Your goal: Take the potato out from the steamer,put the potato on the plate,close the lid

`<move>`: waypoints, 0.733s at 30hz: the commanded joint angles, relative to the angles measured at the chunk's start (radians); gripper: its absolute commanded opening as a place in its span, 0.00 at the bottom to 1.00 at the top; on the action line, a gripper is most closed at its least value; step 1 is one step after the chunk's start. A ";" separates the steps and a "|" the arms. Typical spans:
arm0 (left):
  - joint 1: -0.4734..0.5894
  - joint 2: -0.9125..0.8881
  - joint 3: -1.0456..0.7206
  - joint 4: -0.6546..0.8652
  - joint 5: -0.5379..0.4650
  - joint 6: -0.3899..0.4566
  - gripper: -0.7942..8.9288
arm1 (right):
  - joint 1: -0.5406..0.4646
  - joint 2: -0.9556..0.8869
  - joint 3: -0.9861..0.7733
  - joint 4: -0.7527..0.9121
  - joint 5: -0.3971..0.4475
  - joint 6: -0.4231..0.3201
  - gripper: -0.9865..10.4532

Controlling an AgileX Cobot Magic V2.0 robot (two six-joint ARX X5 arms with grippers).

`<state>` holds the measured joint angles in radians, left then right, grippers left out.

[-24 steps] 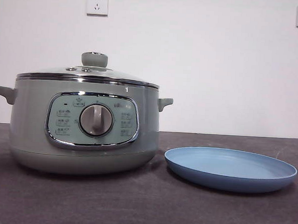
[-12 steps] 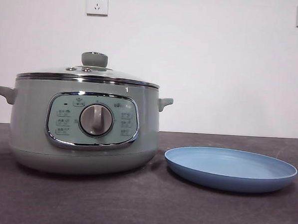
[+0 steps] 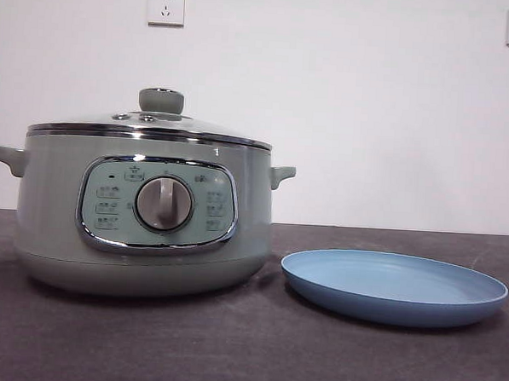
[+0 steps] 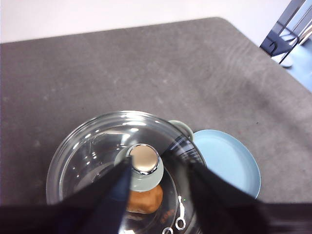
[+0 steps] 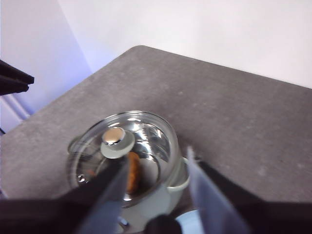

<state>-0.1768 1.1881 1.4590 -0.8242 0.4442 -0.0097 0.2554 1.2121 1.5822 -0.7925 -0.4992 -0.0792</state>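
Note:
The sage-green steamer (image 3: 142, 223) stands on the left of the table with its glass lid (image 3: 155, 124) on. To its right lies the light-blue plate (image 3: 394, 287), with nothing on it. The orange-brown potato (image 4: 144, 201) shows through the lid (image 4: 92, 146) inside the pot. My left gripper (image 4: 160, 165) hangs open well above the lid's knob (image 4: 141, 163). Higher up and to the side, my right gripper (image 5: 157, 157) is open too, and the potato (image 5: 132, 178) shows beneath the lid (image 5: 151, 136). Neither gripper appears in the front view.
The dark grey table (image 3: 246, 352) ends at a white wall with two sockets (image 3: 166, 7). A black metal frame (image 4: 287, 34) stands beyond the table's corner. One of the pot's side handles (image 3: 281, 175) sticks out towards the plate.

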 commanded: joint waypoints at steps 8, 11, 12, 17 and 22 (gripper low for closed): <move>-0.137 0.139 0.006 0.064 -0.079 0.011 0.63 | 0.002 0.004 0.006 0.002 0.010 0.003 0.74; -0.190 0.189 0.006 0.078 -0.138 0.011 0.63 | 0.002 0.004 0.006 0.002 0.010 0.004 0.74; -0.204 0.204 0.006 0.078 -0.162 0.011 0.63 | 0.002 0.004 0.006 0.002 0.010 0.004 0.74; -0.265 0.288 0.006 0.073 -0.291 0.018 0.63 | 0.002 0.004 0.006 0.000 0.010 0.004 0.74; -0.276 0.358 0.006 0.071 -0.350 0.037 0.63 | 0.002 0.003 0.006 -0.002 0.010 0.004 0.74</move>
<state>-0.4511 1.5356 1.4597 -0.7547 0.1032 0.0090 0.2550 1.2133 1.5837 -0.7956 -0.4896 -0.0757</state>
